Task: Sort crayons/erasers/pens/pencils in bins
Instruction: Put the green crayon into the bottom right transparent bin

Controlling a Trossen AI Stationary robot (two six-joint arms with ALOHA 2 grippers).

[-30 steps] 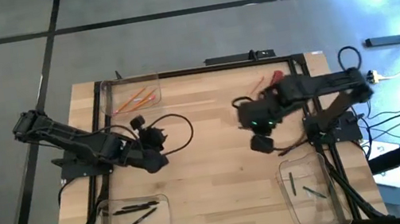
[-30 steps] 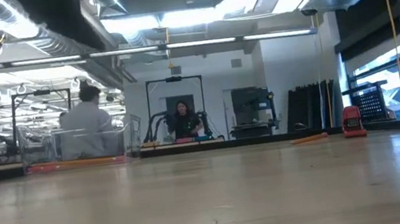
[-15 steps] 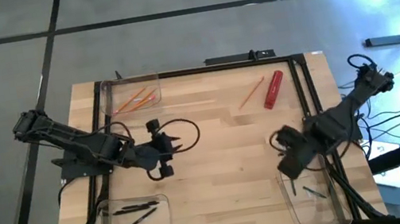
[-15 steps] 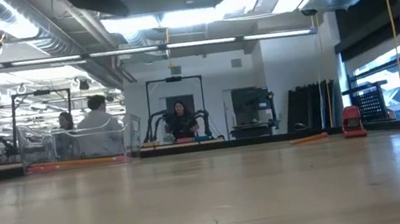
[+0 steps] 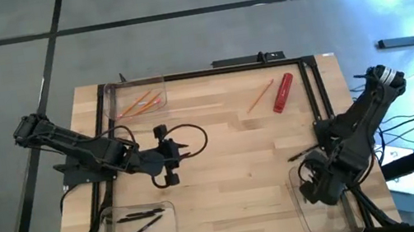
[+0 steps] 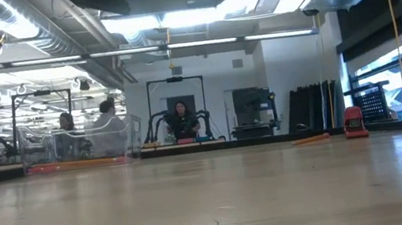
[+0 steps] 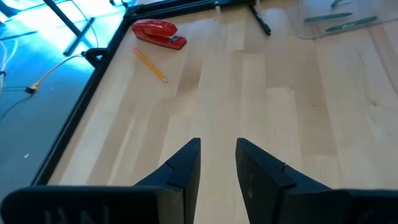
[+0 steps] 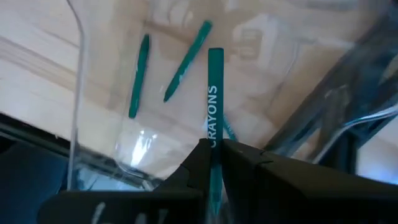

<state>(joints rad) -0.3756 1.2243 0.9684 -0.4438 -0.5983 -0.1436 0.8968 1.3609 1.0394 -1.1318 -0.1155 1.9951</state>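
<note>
Because the right hand [image 8: 214,158] pinches a green crayon [image 8: 215,99] around its middle, the stick could pivot or slip from the closed fingers and drop onto the rim of the clear bin [image 5: 305,209] or the bench [image 5: 222,155] rather than beside the three green crayons already inside. That hand hangs over the bin at lower right of the high view, its arm folded back toward the bench edge. Left of centre, the left hand [image 5: 165,157] hovers empty, fingers apart. One pencil [image 5: 260,96] and a red stapler [image 5: 282,92] lie at upper right.
</note>
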